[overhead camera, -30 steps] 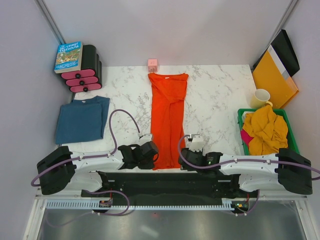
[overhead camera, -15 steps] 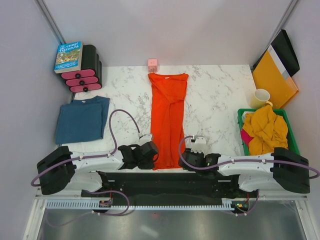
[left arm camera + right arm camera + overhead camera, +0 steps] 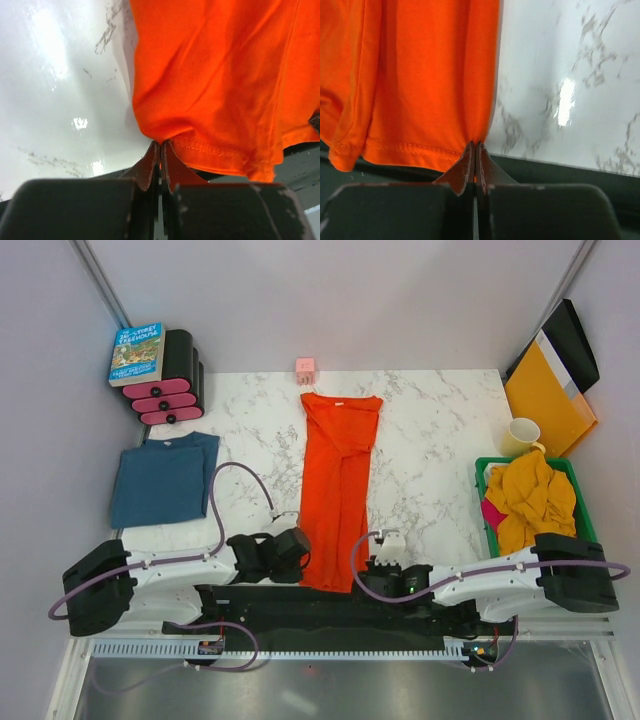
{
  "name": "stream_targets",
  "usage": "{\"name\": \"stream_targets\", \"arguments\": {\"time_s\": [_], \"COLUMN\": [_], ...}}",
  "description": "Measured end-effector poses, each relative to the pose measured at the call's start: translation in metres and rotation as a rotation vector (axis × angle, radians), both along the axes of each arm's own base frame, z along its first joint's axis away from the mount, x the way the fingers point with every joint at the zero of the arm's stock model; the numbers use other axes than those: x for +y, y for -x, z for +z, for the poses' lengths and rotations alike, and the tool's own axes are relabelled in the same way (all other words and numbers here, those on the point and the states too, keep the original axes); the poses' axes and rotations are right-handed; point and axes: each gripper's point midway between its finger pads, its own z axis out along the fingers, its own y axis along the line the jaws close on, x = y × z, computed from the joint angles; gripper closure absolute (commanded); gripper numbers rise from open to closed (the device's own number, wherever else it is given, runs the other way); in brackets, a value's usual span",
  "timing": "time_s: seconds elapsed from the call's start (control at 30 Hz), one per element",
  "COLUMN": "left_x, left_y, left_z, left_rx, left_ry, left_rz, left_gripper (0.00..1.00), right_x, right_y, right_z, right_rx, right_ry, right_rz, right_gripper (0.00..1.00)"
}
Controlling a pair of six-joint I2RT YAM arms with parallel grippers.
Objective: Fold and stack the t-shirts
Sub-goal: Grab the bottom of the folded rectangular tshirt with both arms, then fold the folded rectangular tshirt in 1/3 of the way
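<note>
An orange-red t-shirt (image 3: 340, 480) lies folded into a long strip down the middle of the marble table, its hem hanging over the near edge. My left gripper (image 3: 161, 145) is shut on the hem's left corner (image 3: 165, 135). At the hem's right corner (image 3: 470, 135) my right gripper (image 3: 475, 146) is shut on the cloth too. In the top view both grippers sit at the table's near edge, left gripper (image 3: 298, 552) and right gripper (image 3: 372, 568). A folded teal-blue t-shirt (image 3: 165, 478) rests at the left. Crumpled mustard-yellow (image 3: 530, 498) and pink (image 3: 491, 515) t-shirts fill the green basket (image 3: 483, 472).
A small pink cube (image 3: 305, 367) stands just beyond the shirt's collar. A book on black-and-pink drawers (image 3: 165, 390) is at the back left. A cream mug (image 3: 522, 435) and a yellow-orange folder (image 3: 548, 400) stand at the back right.
My right gripper has shut on the hem's right corner. Both arms have drawn back toward the near edge, pulling the orange-red shirt a little nearer.
</note>
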Motion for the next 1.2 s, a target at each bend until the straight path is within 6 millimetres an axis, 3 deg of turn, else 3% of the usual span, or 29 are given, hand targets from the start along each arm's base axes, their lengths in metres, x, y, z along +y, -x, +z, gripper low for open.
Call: {"name": "stream_targets", "arguments": {"time_s": [0.13, 0.2, 0.37, 0.63, 0.77, 0.97, 1.07, 1.2], "left_x": [0.001, -0.001, 0.000, 0.003, 0.000, -0.012, -0.018, -0.012], "left_y": [0.008, 0.009, 0.004, -0.004, -0.011, -0.029, -0.044, -0.068], "left_z": [0.011, 0.023, 0.052, 0.067, 0.076, 0.092, 0.097, 0.097], "left_rx": [-0.023, -0.053, -0.131, -0.179, -0.204, -0.262, -0.284, -0.298], "left_ry": [0.024, 0.063, 0.148, 0.145, 0.126, 0.078, 0.043, -0.003], "left_rz": [-0.021, -0.028, -0.008, 0.020, 0.031, 0.024, 0.025, 0.062], "left_gripper": [0.98, 0.98, 0.98, 0.98, 0.98, 0.98, 0.98, 0.98], "right_x": [-0.007, -0.011, -0.010, -0.012, -0.009, -0.018, -0.024, -0.030], "right_y": [0.032, 0.038, 0.037, 0.020, 0.003, -0.041, -0.067, -0.095], "right_z": [-0.005, -0.002, 0.018, 0.051, 0.076, 0.108, 0.120, 0.128], "right_rx": [0.007, -0.020, -0.068, -0.167, -0.211, -0.274, -0.304, -0.327], "right_ry": [0.075, 0.102, 0.105, 0.092, 0.072, 0.087, 0.117, 0.166], "right_rz": [0.082, 0.095, 0.075, 0.026, -0.020, -0.120, -0.162, -0.190], "right_gripper": [1.00, 1.00, 1.00, 1.00, 1.00, 1.00, 1.00, 1.00]}}
